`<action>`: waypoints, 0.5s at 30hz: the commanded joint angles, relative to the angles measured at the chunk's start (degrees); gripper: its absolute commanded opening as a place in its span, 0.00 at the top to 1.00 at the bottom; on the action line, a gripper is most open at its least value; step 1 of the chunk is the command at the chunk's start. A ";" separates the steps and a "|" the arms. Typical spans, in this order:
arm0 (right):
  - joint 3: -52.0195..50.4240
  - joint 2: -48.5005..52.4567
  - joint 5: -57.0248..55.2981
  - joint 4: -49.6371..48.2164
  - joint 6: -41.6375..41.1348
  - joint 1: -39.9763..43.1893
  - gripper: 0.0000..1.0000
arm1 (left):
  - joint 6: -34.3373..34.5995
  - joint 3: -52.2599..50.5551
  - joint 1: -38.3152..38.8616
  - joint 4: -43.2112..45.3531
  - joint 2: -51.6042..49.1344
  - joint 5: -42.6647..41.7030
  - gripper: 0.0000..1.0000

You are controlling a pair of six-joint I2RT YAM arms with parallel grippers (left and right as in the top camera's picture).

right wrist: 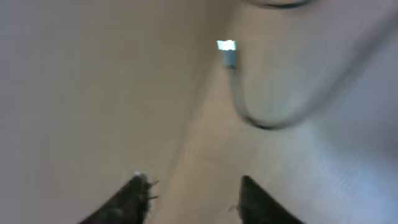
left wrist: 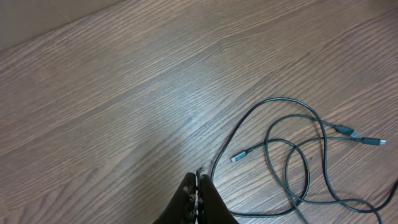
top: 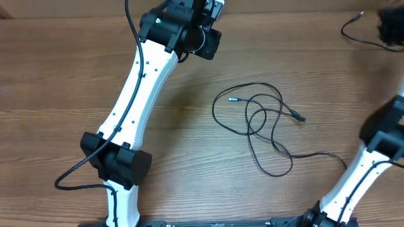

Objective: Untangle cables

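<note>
Thin black cables (top: 260, 120) lie in a loose tangle of loops on the wooden table, with silver-tipped plugs at several ends. In the left wrist view the same cables (left wrist: 298, 155) spread to the right of my left gripper (left wrist: 198, 182). It is shut, hovers over bare wood and touches no cord. One separate cable (top: 353, 28) lies at the far right corner. The blurred right gripper (top: 390, 26) is beside it. In the right wrist view my right gripper (right wrist: 194, 186) is open with nothing between its fingers. That cable's silver plug (right wrist: 227, 46) lies ahead of it.
The white left arm (top: 142, 88) runs diagonally from the near edge to the far middle of the table. The right arm's base (top: 285, 222) stands at the near right. A thick black arm wire (top: 76, 176) loops at the lower left.
</note>
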State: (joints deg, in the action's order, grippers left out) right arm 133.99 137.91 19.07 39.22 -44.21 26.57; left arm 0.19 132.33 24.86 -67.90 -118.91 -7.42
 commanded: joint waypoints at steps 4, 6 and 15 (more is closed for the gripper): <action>-2.34 3.56 -17.46 -8.48 23.37 -10.75 0.28 | -1.95 0.92 -0.24 -1.36 1.55 0.81 0.96; -2.34 5.92 -19.74 -11.10 28.81 -12.37 0.40 | -1.95 0.92 -0.31 -2.38 1.55 0.90 0.96; -2.36 13.14 -19.06 -15.13 32.11 -12.48 0.96 | -1.92 0.92 -0.50 -2.95 1.55 5.07 0.92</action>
State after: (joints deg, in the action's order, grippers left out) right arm 131.81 149.62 2.11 24.56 -14.85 12.21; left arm -0.67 132.33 24.71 -71.13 -118.91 -4.29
